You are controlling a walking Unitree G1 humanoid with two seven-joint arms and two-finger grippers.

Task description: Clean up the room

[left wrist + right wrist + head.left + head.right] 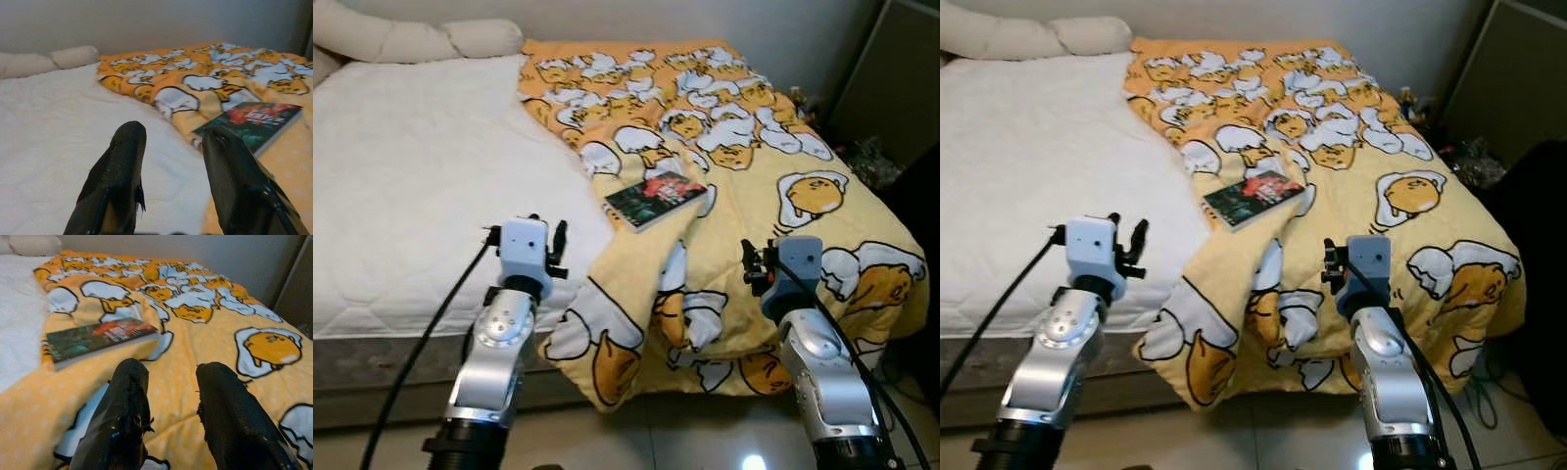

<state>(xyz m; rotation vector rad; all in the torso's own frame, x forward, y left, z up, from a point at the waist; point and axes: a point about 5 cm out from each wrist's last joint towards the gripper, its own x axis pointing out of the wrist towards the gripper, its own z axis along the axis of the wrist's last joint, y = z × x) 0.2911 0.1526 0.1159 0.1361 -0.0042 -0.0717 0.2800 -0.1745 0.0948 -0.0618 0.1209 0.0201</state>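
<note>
Both pincers were raised before the bed, each holding nothing. From the left wrist view, the left pincer (168,142) stood released, its two black fingers (120,171) apart with a clear gap between them, poised over the white mattress (411,176) near the bed's front edge. The right pincer (183,382) was likewise released, fingers spread, hovering over the yellow blanket (754,166) printed with egg cartoon figures.

That blanket covered the robot's right half of the bed, bunched into folds along its inner edge, and hung over the front of the bed down toward the tiled floor (636,436). On it, close to the fold where blanket met bare mattress, lay a book (656,199) with a dark cover bearing red and green artwork. It lay flat, cover up, turned at an angle to the bed's edges. It sat beyond both pincers, roughly between them and well apart from either.

Two pale pillows (411,39) lay at the head of the bed against the wall. Off the bed's far right side, small cluttered items (867,162) sat low beside a dark cabinet (896,78); what they were could not be made out.
</note>
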